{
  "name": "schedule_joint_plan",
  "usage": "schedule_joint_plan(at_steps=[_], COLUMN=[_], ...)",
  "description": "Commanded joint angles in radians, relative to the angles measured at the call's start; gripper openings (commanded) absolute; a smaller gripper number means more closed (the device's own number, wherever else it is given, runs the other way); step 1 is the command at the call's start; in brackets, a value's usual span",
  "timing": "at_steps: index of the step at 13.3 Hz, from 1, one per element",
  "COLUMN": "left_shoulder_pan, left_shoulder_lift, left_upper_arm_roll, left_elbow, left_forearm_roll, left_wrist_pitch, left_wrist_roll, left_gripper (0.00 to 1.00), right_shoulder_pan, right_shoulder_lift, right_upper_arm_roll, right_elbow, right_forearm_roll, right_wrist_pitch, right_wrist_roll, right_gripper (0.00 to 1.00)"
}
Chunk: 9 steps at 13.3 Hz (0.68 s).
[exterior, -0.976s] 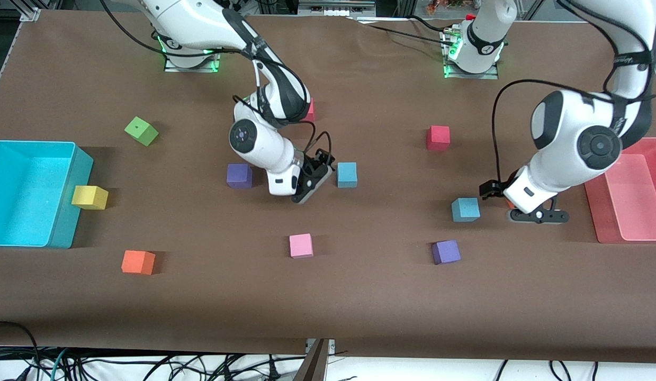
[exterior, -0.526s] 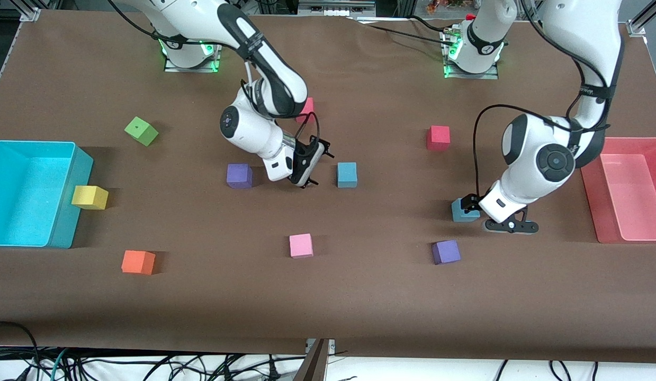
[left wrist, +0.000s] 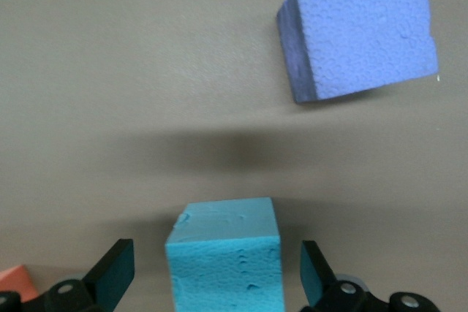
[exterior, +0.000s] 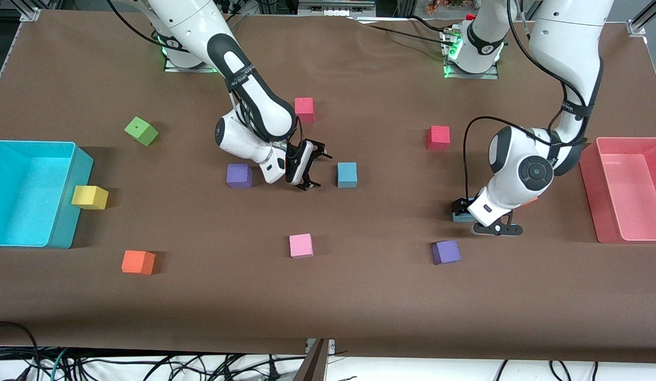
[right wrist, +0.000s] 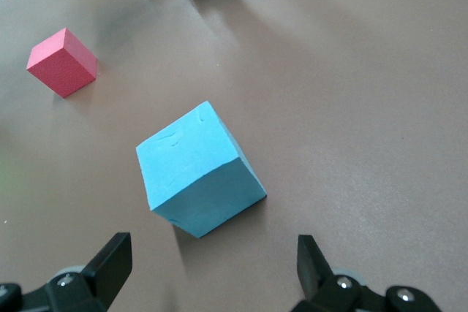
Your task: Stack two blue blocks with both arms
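One blue block (exterior: 347, 174) lies mid-table; in the right wrist view this blue block (right wrist: 197, 169) sits just ahead of the fingertips, not between them. My right gripper (exterior: 317, 170) hangs open, low over the cloth beside it, on the side toward the right arm's end; the right gripper (right wrist: 212, 268) holds nothing. The other blue block (exterior: 457, 216) is mostly hidden under my left hand. My left gripper (exterior: 465, 210) is open around it. In the left wrist view this blue block (left wrist: 223, 253) stands between the fingers of the left gripper (left wrist: 218, 283) with gaps on both sides.
A cyan bin (exterior: 63, 190) stands at the right arm's end and a pink bin (exterior: 605, 196) at the left arm's end. Purple blocks (exterior: 239, 175) (exterior: 446, 252), a pink block (exterior: 300, 245), red blocks (exterior: 304, 108) (exterior: 438, 137), and green (exterior: 141, 130), yellow (exterior: 89, 197) and orange (exterior: 138, 262) blocks lie scattered.
The left gripper has slid toward the right arm's end until its open fingers straddle its blue block. The right gripper has moved down and turned to face the mid-table blue block.
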Motion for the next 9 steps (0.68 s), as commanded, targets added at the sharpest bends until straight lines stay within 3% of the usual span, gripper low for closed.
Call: schedule_joint_plan(at_steps=[1, 4, 5, 7, 9], left_shoulder_pan=[-0.015, -0.015, -0.015, -0.015, -0.015], left_shoulder_lift=[0.015, 0.029, 0.029, 0.024, 0.001], left_upper_arm_roll=[0.007, 0.007, 0.007, 0.007, 0.007], left_elbow=[-0.007, -0.009, -0.010, -0.027, -0.029], left_forearm_roll=[-0.028, -0.028, -0.028, -0.027, -0.016], left_wrist_pitch=[0.014, 0.017, 0.015, 0.005, -0.003], left_wrist_roll=[0.015, 0.020, 0.023, 0.023, 0.021], left_gripper=[1.00, 0.99, 0.61, 0.20, 0.09], right_shoulder_pan=[-0.010, -0.013, -0.013, -0.013, -0.015], right_shoulder_lift=[0.008, 0.016, 0.016, 0.016, 0.016], right_upper_arm_roll=[0.011, 0.011, 0.011, 0.011, 0.011], right_elbow=[0.029, 0.035, 0.035, 0.037, 0.035], right_forearm_roll=[0.024, 0.025, 0.025, 0.028, 0.051], right_wrist_pitch=[-0.011, -0.013, -0.013, -0.030, -0.040], right_wrist_roll=[-0.042, -0.059, -0.061, -0.073, -0.102], right_gripper=[1.00, 1.00, 1.00, 1.00, 1.00])
